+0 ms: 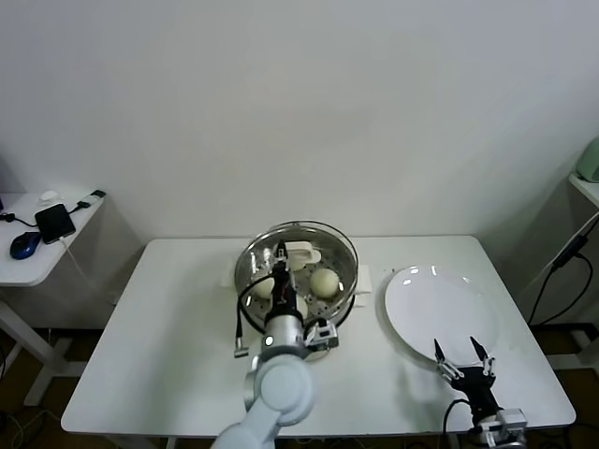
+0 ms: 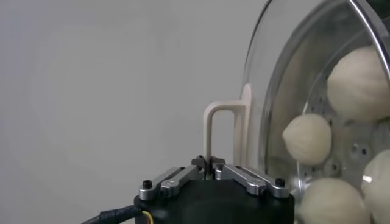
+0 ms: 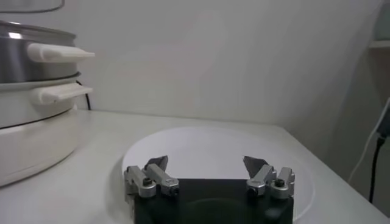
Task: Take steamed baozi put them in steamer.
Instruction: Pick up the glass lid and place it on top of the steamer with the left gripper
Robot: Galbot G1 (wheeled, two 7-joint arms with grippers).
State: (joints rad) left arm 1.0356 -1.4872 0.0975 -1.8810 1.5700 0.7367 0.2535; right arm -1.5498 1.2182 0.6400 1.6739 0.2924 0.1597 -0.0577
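Observation:
The steel steamer [image 1: 343, 301] stands mid-table with cream-white baozi [image 1: 324, 281] inside on its perforated tray. My left gripper [image 1: 281, 257] is over the steamer, shut on the white handle [image 1: 299, 251] of the round glass lid [image 1: 344, 245], which sits tilted over the pot. In the left wrist view the jaws [image 2: 209, 164] pinch the handle [image 2: 211, 131], and several baozi [image 2: 308, 139] show through the lid's glass [image 2: 286, 79]. My right gripper [image 1: 459, 354] is open and empty at the near edge of the bare white plate [image 1: 435, 304]; it also shows in the right wrist view [image 3: 207, 167].
The steamer's white side handles [image 3: 58, 53] show beside the plate [image 3: 213, 143] in the right wrist view. A side table [image 1: 37, 257] at far left holds a blue mouse [image 1: 24, 245] and a black device [image 1: 55, 223]. Cables hang at far right [image 1: 562, 271].

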